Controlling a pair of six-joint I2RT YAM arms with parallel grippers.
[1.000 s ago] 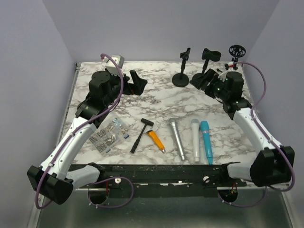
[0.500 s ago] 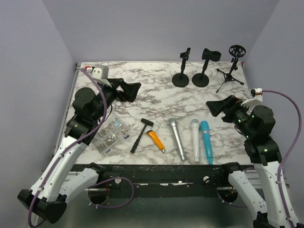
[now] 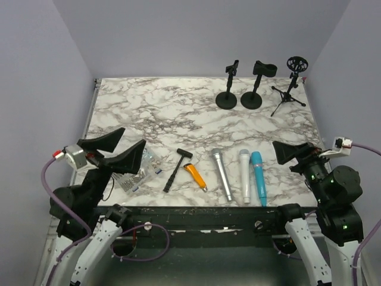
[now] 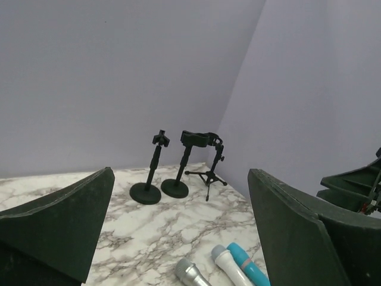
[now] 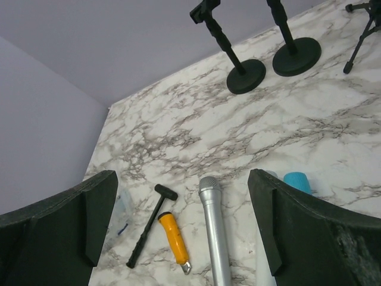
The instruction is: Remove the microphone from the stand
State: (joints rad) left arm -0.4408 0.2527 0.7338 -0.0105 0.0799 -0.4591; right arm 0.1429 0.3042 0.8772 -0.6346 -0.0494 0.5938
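Three empty black microphone stands stand at the back right: a clip stand [image 3: 227, 98], a cradle stand [image 3: 252, 99] and a tripod stand [image 3: 289, 95]. Three microphones lie flat near the front: silver [image 3: 221, 174], white [image 3: 244, 176] and blue [image 3: 258, 177]. No microphone sits on any stand. My left gripper [image 3: 116, 150] is open and empty above the front left edge. My right gripper [image 3: 290, 154] is open and empty at the front right. The left wrist view [image 4: 178, 202] looks toward the stands [image 4: 156, 179]. The right wrist view [image 5: 181, 196] shows the silver microphone [image 5: 212, 232].
A black hammer [image 3: 177, 168] and an orange-handled knife [image 3: 195, 176] lie left of the microphones. A clear bag of screws [image 3: 137, 170] lies under my left gripper. Lilac walls close the back and both sides.
Both arms have pulled back from the far half of the table to the near edge and risen. Both grippers stay open and empty. Nothing on the table has moved.
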